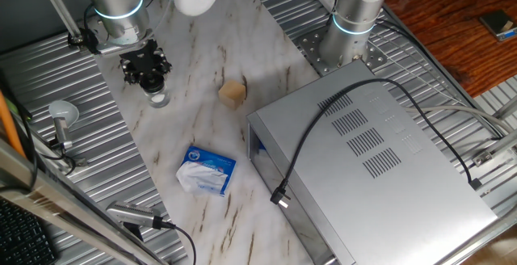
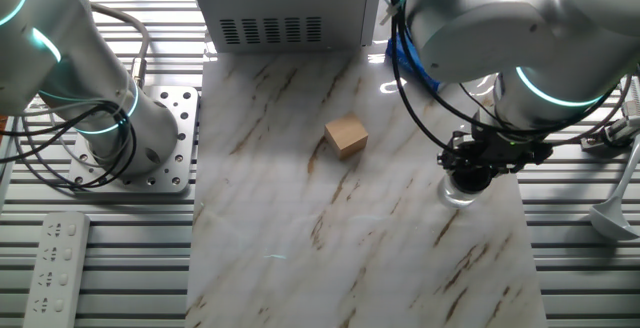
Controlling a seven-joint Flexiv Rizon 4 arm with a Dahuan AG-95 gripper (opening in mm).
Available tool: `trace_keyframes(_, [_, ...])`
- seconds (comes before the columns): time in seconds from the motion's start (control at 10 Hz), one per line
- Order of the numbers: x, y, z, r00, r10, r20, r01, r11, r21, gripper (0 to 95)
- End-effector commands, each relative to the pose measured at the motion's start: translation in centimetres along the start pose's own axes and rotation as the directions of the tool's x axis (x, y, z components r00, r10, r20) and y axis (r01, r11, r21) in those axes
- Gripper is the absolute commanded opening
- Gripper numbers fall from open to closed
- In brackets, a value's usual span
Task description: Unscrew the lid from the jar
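At the left edge of the bench (image 1: 202,79), in the one fixed view, the hand (image 1: 148,69) stands straight down over the jar (image 1: 158,98). The black lid and the lower glass part of the jar show under the black fingers. The lid (image 2: 470,178) shows below the hand in the other fixed view, but I cannot tell if the fingers are already pressed on it or a little apart from it. The jar stands upright on the marble surface, near the ribbed metal border.

To the right of the jar, about in the middle of the bench, lies the tan cube (image 1: 233,93), well apart from it. Nearer to the front edge lies the blue-and-white packet (image 1: 207,170), and further right stands the grey metal box (image 1: 363,160) with a black cable (image 1: 323,128) over it.

I judge that the step in hand is the grasp and turn of the lid. To do it well, the fingers should close evenly on the lid only, not on the glass, with the wrist axis in line with the jar axis. Nothing holds the jar, so it may spin together with the lid; a light downward pressure during the turn should help, then a straight lift.
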State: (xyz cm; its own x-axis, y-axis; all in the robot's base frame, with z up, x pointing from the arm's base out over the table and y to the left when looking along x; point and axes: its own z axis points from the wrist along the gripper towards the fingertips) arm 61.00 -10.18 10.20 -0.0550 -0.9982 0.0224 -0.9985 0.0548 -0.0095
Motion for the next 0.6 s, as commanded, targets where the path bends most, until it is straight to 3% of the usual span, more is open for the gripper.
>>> trace_keyframes(0.1, [0.03, -0.01, 0.07, 1.000, -0.012, 0.000, 0.012, 1.000, 0.001, 38.0])
trace_keyframes(0.6, [0.03, 0.04, 0.09, 0.999, -0.052, 0.000, 0.052, 0.999, 0.001, 38.0])
